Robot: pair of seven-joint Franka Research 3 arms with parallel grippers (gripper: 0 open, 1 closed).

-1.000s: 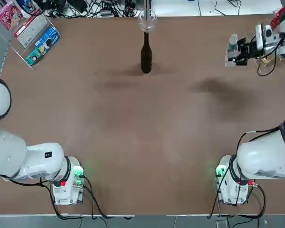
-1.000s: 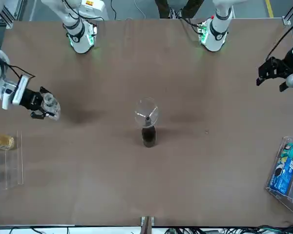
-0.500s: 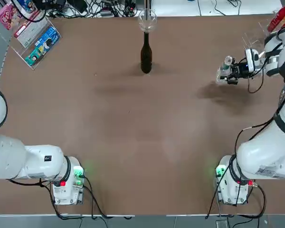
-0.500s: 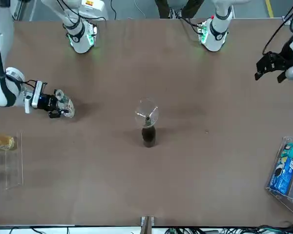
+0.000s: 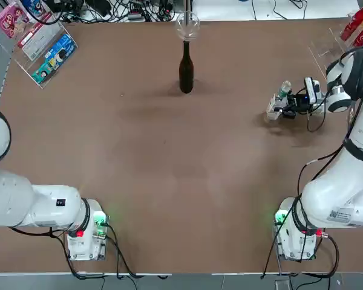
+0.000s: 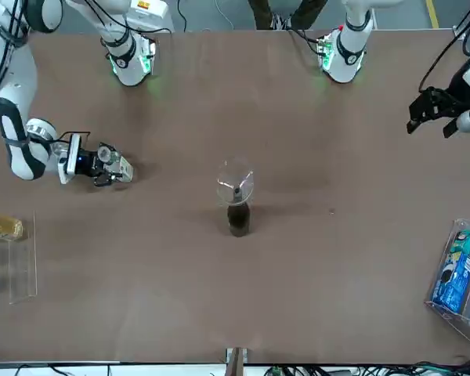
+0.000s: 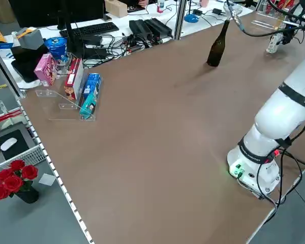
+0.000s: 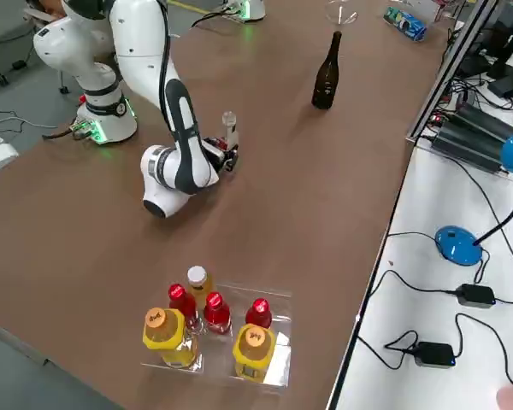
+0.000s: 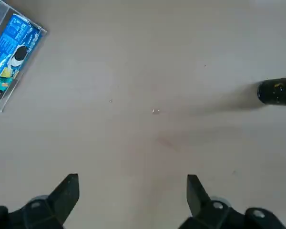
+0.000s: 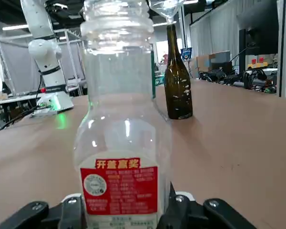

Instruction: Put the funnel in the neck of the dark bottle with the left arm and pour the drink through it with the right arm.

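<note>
- Clear, wide-rimmed plastic funnel [image 5: 187, 27] sits in the tall dark glass bottle [image 5: 186, 69], table's twelve o'clock, presumably to catch the pour.
- Two o'clock: right gripper [image 6: 102, 166] clamps the uncapped clear plastic bottle [image 10: 119, 191], upright, likely against spilling.
- Nine o'clock: left gripper [image 9: 133, 176], wide open, empty.

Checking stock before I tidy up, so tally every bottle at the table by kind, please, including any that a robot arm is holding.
Red-capped bottles of red drink: 3
Orange-capped bottles with yellow bands: 2
White-capped yellowish bottle: 1
Tall dark glass bottle: 1
Clear plastic bottle with red label, in the right gripper: 1
Total: 8
</note>
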